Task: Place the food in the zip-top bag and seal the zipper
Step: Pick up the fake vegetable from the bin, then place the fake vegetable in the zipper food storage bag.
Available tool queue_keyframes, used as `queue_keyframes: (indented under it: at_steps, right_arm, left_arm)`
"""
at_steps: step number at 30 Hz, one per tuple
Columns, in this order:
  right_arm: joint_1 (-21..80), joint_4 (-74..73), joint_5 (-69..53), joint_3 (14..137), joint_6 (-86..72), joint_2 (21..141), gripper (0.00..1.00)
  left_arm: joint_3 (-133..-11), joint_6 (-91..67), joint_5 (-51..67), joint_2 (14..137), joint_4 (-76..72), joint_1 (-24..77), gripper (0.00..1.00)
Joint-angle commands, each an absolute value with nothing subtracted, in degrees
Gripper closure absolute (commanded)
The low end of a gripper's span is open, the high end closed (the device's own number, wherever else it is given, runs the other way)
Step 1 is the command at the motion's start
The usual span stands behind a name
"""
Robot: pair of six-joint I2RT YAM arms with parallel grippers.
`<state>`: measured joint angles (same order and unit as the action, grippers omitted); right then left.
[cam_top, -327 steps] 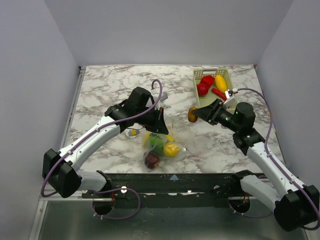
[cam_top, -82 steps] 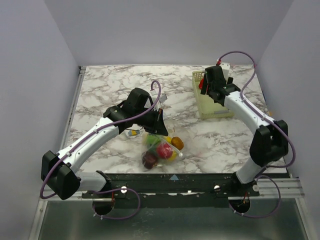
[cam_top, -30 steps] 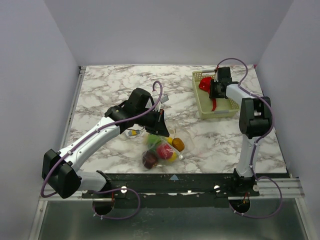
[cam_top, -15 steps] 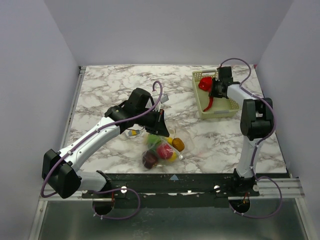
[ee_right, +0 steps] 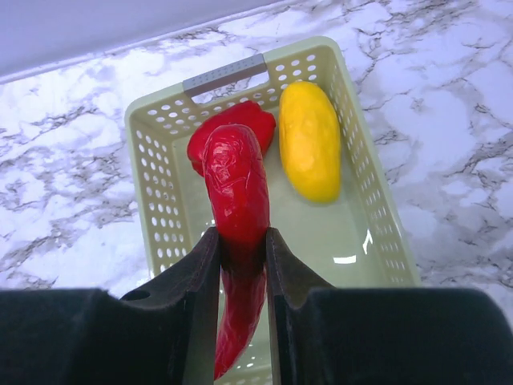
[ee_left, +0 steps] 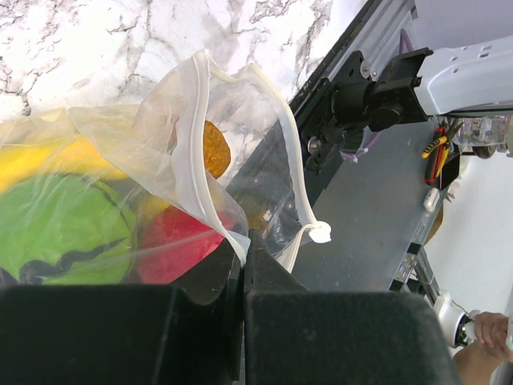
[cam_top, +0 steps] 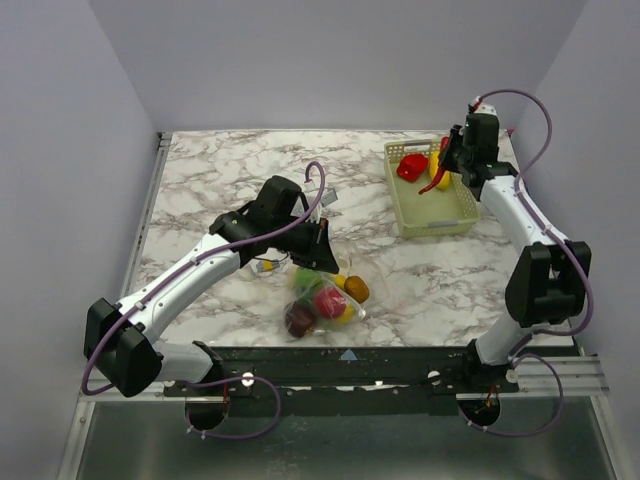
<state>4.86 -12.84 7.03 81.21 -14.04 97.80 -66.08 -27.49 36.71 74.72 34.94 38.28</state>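
Observation:
The clear zip-top bag (cam_top: 325,297) lies near the table's front edge with green, red, yellow, orange and dark maroon food inside. My left gripper (cam_top: 318,262) is shut on the bag's zipper strip (ee_left: 204,192) and holds its mouth open; a green piece (ee_left: 56,228), a red piece (ee_left: 172,245) and an orange piece (ee_left: 212,150) show through the plastic. My right gripper (cam_top: 447,168) is shut on a long red chili pepper (ee_right: 238,241) and holds it above the pale green basket (ee_right: 156,172). A red pepper (ee_right: 232,120) and a yellow piece (ee_right: 309,144) lie in the basket.
The basket (cam_top: 432,213) stands at the back right of the marble table. A small flat packet (cam_top: 265,265) lies under my left arm. Grey walls close the back and both sides. A metal rail (cam_top: 340,365) runs along the front edge.
My right gripper has lifted the red chili pepper out of the basket and the arm has swung to the right. The left gripper and the bag have not moved.

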Motion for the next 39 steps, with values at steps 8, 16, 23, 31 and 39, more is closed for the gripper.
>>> queue_keyframes:
  at_steps: [8, 16, 23, 31, 39]
  right_arm:
    - [7.03, -1.6, -14.38, 61.27, -21.75, 76.26, 1.0]
    - [18.02, 3.02, -18.6, 48.86, -28.74, 65.2, 1.0]
    - [35.72, 2.5, -2.59, 44.01, -31.34, 59.1, 1.0]
    - [46.88, 0.35, 10.01, 41.72, -31.41, 56.7, 1.0]
    - [51.32, 1.18, 12.15, 37.17, -31.43, 53.77, 1.0]
  left_arm:
    - [-66.73, -27.53, 38.24, 74.96, 33.51, 38.51, 1.0]
    - [-66.87, -27.51, 37.89, 75.23, 33.57, 38.5, 1.0]
    - [-66.75, -27.42, 37.28, 75.21, 33.49, 38.5, 1.0]
    - [-66.76, -27.33, 37.09, 74.89, 33.68, 38.5, 1.0]
    - [-66.87, -27.33, 37.18, 75.01, 33.74, 38.5, 1.0]
